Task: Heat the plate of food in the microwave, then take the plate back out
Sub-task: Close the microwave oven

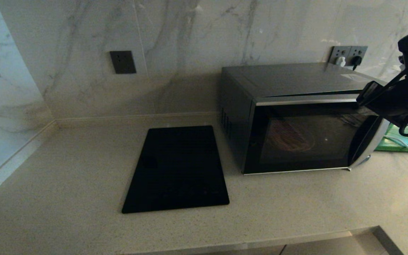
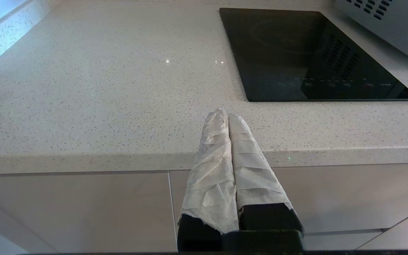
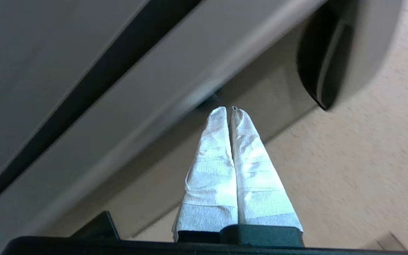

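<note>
Nearest, the left gripper (image 2: pixel 228 115) hangs parked below the counter (image 1: pixel 66 198) edge, its wrapped fingers pressed together on nothing, with the black cooktop (image 1: pixel 177 169) lying flat on the counter beyond it. Further back the microwave (image 1: pixel 296 117) stands to the cooktop's right with its door slightly ajar, and through the dark glass the plate (image 1: pixel 290 139) shows dimly inside — the right gripper (image 3: pixel 229 109) is up at the microwave's right front corner by the handle (image 1: pixel 368 148), fingers clenched together and empty. Behind that corner a green board (image 1: pixel 407 141) lies on the counter, and sockets (image 1: pixel 347 55) sit in the marble wall.
</note>
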Robot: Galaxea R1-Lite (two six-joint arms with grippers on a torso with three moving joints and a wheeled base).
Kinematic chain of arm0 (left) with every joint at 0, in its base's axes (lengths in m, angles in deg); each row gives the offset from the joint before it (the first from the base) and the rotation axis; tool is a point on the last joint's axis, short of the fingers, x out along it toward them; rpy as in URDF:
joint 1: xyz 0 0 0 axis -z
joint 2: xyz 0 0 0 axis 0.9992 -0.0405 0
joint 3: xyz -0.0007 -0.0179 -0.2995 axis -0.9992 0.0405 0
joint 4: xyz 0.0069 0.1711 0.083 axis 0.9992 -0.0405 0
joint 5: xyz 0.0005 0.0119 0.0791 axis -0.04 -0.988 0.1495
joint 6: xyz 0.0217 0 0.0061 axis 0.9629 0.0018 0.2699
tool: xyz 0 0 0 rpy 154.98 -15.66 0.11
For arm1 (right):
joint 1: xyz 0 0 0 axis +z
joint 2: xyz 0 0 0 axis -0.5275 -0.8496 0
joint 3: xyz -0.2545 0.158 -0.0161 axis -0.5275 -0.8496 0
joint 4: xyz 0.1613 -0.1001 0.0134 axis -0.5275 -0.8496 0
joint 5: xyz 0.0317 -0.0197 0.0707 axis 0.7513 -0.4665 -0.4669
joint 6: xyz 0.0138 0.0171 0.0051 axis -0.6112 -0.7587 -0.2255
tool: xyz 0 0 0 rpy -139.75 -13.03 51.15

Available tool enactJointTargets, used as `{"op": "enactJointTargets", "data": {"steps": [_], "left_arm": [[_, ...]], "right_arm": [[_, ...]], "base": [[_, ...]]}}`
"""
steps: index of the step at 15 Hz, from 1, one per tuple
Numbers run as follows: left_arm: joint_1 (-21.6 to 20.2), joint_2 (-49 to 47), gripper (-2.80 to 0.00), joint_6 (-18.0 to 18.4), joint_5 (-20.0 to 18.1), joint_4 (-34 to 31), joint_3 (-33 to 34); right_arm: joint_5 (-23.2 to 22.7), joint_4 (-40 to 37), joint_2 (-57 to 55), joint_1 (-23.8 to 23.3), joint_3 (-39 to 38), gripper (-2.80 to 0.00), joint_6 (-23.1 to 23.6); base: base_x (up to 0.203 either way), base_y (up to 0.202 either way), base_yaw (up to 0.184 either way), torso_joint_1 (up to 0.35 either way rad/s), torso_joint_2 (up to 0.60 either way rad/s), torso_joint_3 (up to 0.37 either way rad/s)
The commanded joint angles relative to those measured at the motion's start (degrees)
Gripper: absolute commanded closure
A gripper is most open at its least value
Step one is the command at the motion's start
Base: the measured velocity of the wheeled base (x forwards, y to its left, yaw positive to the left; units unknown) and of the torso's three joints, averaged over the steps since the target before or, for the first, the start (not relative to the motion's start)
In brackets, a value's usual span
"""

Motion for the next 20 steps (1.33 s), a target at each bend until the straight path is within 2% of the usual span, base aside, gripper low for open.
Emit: {"op": "enactJointTargets", "data": {"steps": [1, 9, 12, 20], "left_arm": [[0.0, 0.0, 0.00, 0.0, 0.0, 0.0, 0.0], [0.0, -0.1, 0.00, 0.0, 0.0, 0.0, 0.0], [0.0, 0.0, 0.00, 0.0, 0.0, 0.0, 0.0], [0.0, -0.1, 0.00, 0.0, 0.0, 0.0, 0.0]], "right_arm": [[-1.7, 2.2, -0.4, -0.1, -1.2, 0.00, -0.2], [-5.0, 5.6, -1.5, -0.3, -1.4, 0.00, -0.2], [-7.5, 7.4, -1.8, -0.7, -1.6, 0.00, -0.2], [-9.0, 7.7, -2.1, -0.6, -2.5, 0.00, -0.4]], "base": [[0.000, 0.000, 0.000, 0.000, 0.00, 0.000], [0.000, 0.000, 0.000, 0.000, 0.00, 0.000], [0.000, 0.000, 0.000, 0.000, 0.00, 0.000], [0.000, 0.000, 0.000, 0.000, 0.00, 0.000]]}}
